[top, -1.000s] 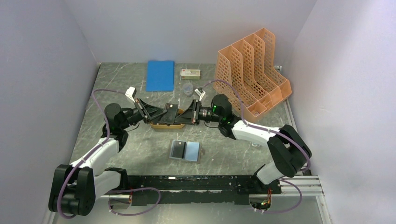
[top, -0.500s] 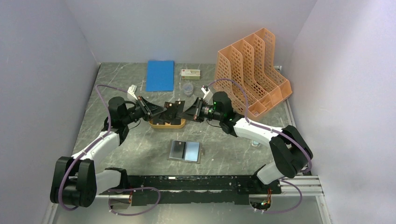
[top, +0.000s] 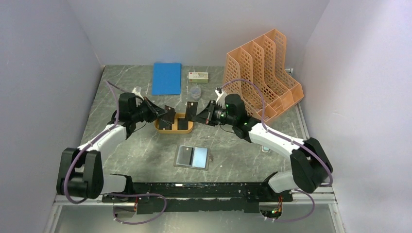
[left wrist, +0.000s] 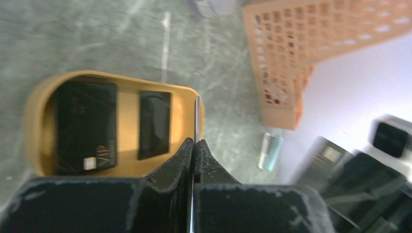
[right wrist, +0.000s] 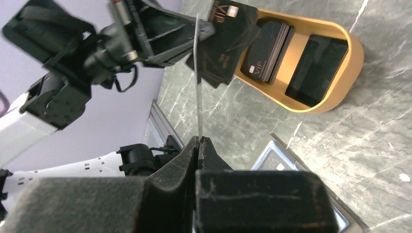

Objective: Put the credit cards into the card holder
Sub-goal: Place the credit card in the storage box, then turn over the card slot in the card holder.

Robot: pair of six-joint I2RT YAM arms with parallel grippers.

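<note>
Credit cards [left wrist: 86, 127] lie in the tray [top: 173, 130]; card holder [top: 193, 157] before it; file rack [top: 262, 73] behind, right.

Both pincers [left wrist: 194, 141] [right wrist: 199, 140] clamped, apparently aloft.

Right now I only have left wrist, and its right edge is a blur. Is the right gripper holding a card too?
Observer: Yes. The right gripper is shut on a second card, edge-on in its wrist view.
Operator: Where is the holder? Not in my view.
Observer: The holder lies open on the table, nearer the arm bases than the tray.
Operator: How do the two held cards sit?
Observer: In the top view the first card, in the left gripper, and the second card stand apart, both roughly over the tray.
</note>
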